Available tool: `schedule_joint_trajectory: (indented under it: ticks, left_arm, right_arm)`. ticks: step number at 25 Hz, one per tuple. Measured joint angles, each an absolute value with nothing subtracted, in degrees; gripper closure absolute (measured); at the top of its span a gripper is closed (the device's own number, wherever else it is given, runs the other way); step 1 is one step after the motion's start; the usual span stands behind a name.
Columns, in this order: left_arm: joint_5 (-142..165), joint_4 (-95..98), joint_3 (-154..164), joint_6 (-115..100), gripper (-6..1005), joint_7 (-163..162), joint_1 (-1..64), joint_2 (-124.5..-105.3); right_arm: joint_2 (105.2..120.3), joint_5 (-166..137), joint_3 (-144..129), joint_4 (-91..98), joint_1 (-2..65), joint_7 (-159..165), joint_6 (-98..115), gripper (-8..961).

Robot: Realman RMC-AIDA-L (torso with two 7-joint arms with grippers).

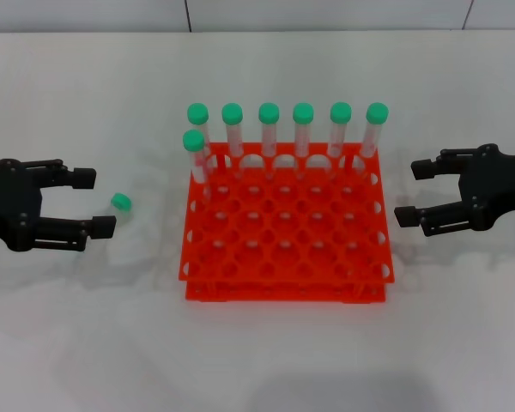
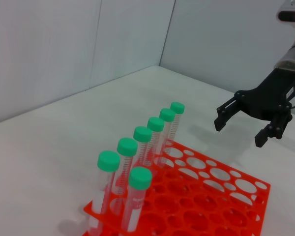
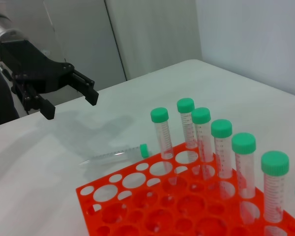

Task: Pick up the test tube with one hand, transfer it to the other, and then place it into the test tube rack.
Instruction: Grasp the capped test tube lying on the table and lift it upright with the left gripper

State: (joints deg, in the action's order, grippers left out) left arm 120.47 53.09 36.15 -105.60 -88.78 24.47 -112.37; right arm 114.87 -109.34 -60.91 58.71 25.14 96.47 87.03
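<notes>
The loose test tube (image 1: 121,202) lies flat on the white table, left of the rack, with its green cap towards the rack. It also shows in the right wrist view (image 3: 113,156). My left gripper (image 1: 103,202), black and unlabelled, is open and empty, with its fingertips just left of the cap, the front one over the tube, the back one left of it. It shows in the right wrist view (image 3: 70,105). My right gripper (image 1: 408,193), black with a white label, is open and empty, right of the orange-red test tube rack (image 1: 283,294). It shows in the left wrist view (image 2: 240,132).
Several green-capped tubes (image 1: 268,129) stand upright in the rack's back row, and one more (image 1: 194,154) stands in the second row at the left. The rack's other holes (image 2: 221,196) hold nothing. A pale wall (image 1: 257,13) runs along the table's far edge.
</notes>
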Motion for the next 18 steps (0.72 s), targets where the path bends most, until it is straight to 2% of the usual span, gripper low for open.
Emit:
schedule_joint_trajectory:
  ticks: [18]
  left_arm:
    - [120.36,53.09,36.12,-105.49,135,-88.8,24.08,-112.41]
  right_arm:
    - [114.96,-109.33,-60.91,58.85,25.14,96.64,87.01,110]
